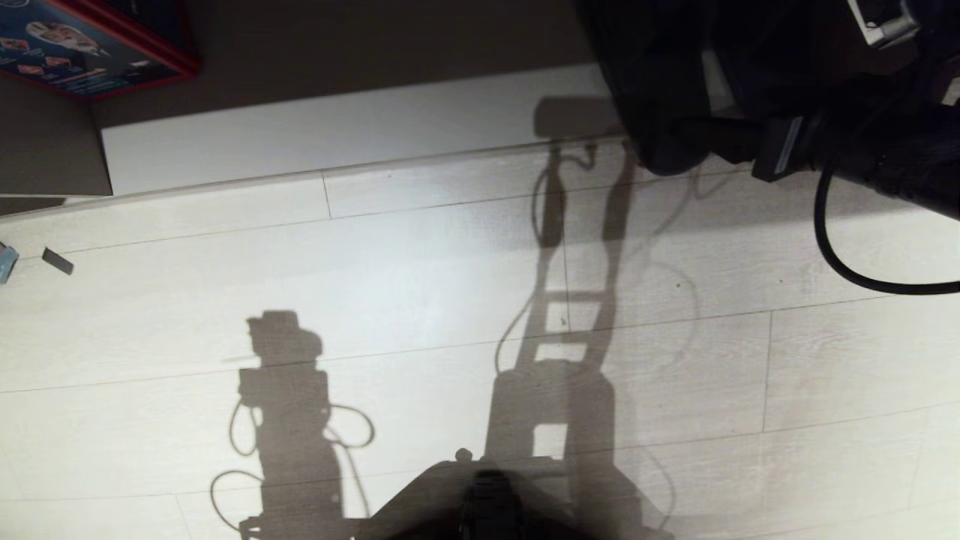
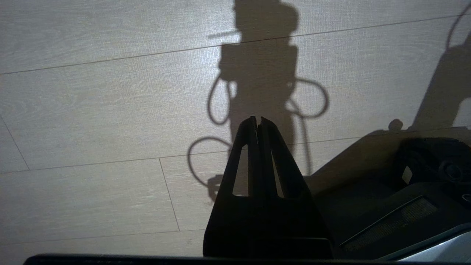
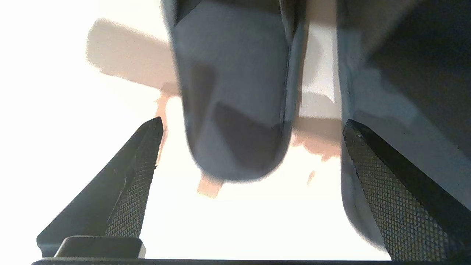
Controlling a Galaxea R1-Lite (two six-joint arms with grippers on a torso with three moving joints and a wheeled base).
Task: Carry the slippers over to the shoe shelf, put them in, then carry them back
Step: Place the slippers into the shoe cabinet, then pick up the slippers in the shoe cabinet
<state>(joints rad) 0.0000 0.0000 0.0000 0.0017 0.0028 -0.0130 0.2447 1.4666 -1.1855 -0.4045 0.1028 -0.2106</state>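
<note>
The right arm (image 1: 825, 142) is black and chunky, with a pale label on one block and a thick black cable (image 1: 840, 262) that hangs from it in a loop. The right gripper (image 3: 250, 125) has two black pointed fingers (image 3: 128, 184) with a tiny criss-cross pattern on their inner sides. The left gripper (image 2: 258, 123) is black too, and each long finger has a slot cut through it.

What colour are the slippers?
Dark bluish grey. The slippers show best in the right wrist view.
</note>
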